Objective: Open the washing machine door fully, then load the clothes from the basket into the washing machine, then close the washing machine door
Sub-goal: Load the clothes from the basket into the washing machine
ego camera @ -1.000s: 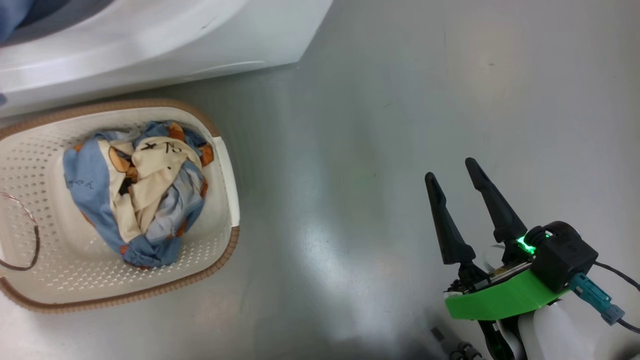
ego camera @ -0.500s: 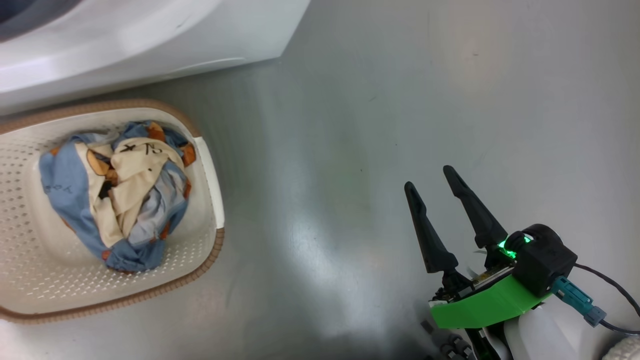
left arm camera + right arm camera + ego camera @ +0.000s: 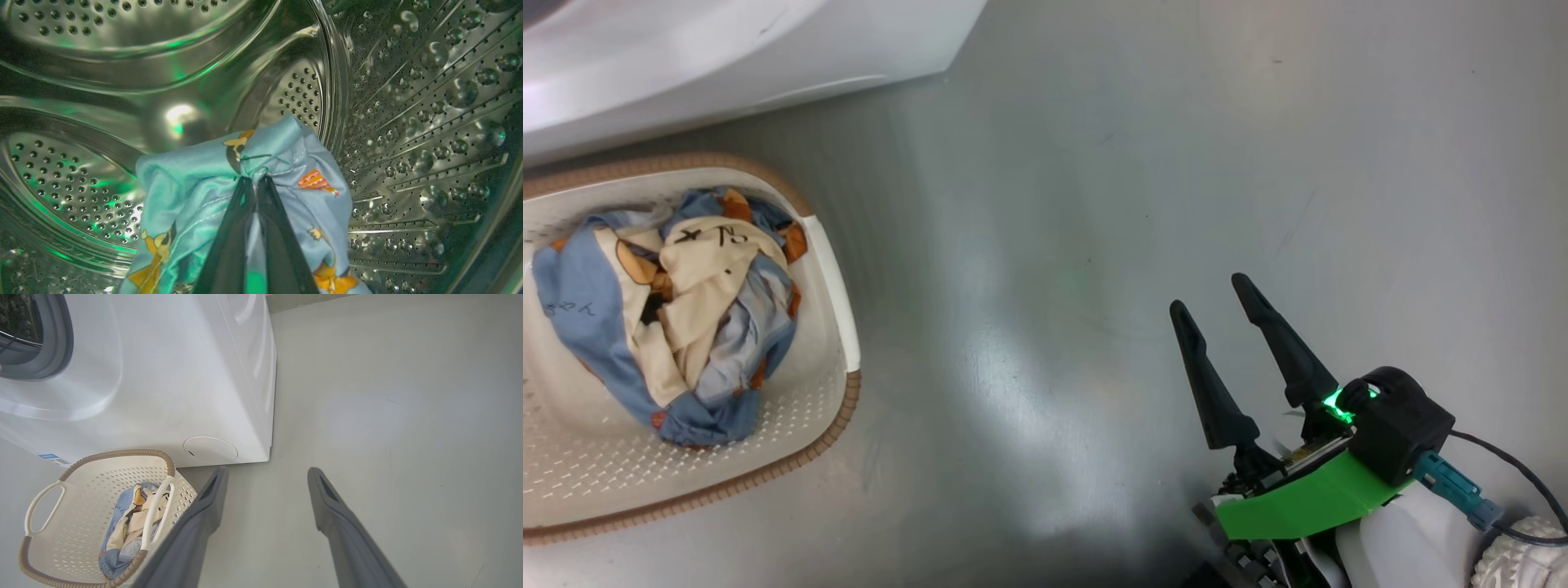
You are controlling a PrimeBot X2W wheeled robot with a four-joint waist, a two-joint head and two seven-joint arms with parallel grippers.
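- The left fingers [image 3: 249,192] are clenched on a fold of blue cloth [image 3: 192,183], their dark tips pressed together at the centre of the left wrist view.
- That cloth is thin, light blue fabric printed with orange figures. It bunches to a peak at the fingertips and drapes down toward the lower left of the frame.
- Around it is the steel drum [image 3: 408,102] of the washing machine, shiny, dimpled and full of small holes, with raised ribs at the right.
- The right fingers [image 3: 1201,367] are released and spread apart, grasping nothing. They are long, dark and tapered, and point up and slightly left at the lower right of the head view, over bare grey floor [image 3: 1094,204].
- The basket [image 3: 837,269] sits on the floor at the left of the head view, cut off by the frame edge, just beside the washing machine [image 3: 727,57]. Its rounded end faces right.
- It is cream plastic with small holes, a brown woven-look rim and white loop handles.
- A crumpled bundle of clothes [image 3: 678,318] lies inside it, blue and cream with orange patches and black marks.
- In the right wrist view the washing machine [image 3: 163,375] is a smooth white box with a grey ring [image 3: 61,343] at the upper left and a round cap [image 3: 210,449] low on its front.
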